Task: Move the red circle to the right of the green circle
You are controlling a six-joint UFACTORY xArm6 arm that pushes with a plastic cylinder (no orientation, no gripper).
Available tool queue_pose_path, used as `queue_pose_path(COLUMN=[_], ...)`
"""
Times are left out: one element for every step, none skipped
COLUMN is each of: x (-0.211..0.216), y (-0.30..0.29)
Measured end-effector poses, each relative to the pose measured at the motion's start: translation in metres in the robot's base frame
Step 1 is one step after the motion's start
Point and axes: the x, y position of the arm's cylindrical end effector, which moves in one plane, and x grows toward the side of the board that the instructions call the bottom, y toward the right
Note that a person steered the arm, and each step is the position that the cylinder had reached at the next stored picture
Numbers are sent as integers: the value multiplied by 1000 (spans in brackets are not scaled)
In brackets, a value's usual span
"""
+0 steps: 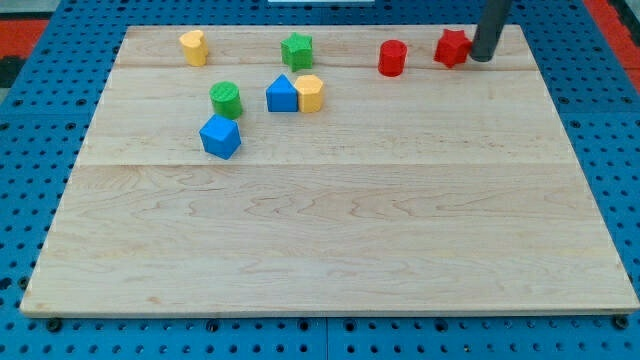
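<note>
The surface (330,230) is a pale wooden board of joined planks, lying on a blue pegboard base (30,110) dotted with holes; a strip of red (40,25) shows at the far left corner and another at the far right. Little else of the room can be seen.

This arm carries no claw, so there is nothing to be apart, together or clamped: it ends in a dark rod (491,25) that comes down from the view's top at the far right. My tip (482,58) rests on the surface just right of a red star-like block (452,47), touching it or nearly so; I cannot tell which.

The red circle (392,57), a short cylinder, stands just left of that red block, at the far edge and right of centre. The green circle (226,99) sits well apart from it, to the left and nearer. A blue cube (220,136) lies just near of the green circle. To the green circle's right, a blue triangular block (282,95) touches a yellow hexagonal block (310,93). Farther back stand a green star-like block (297,50) and, further left, a second yellow block (194,47).
</note>
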Motion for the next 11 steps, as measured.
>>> queue_pose_path(x=[0,-10,-25,-34,-40,-46,-46,-50,-56,-67,-68], y=[13,65,81,96,116,134,139,139,139,138,137])
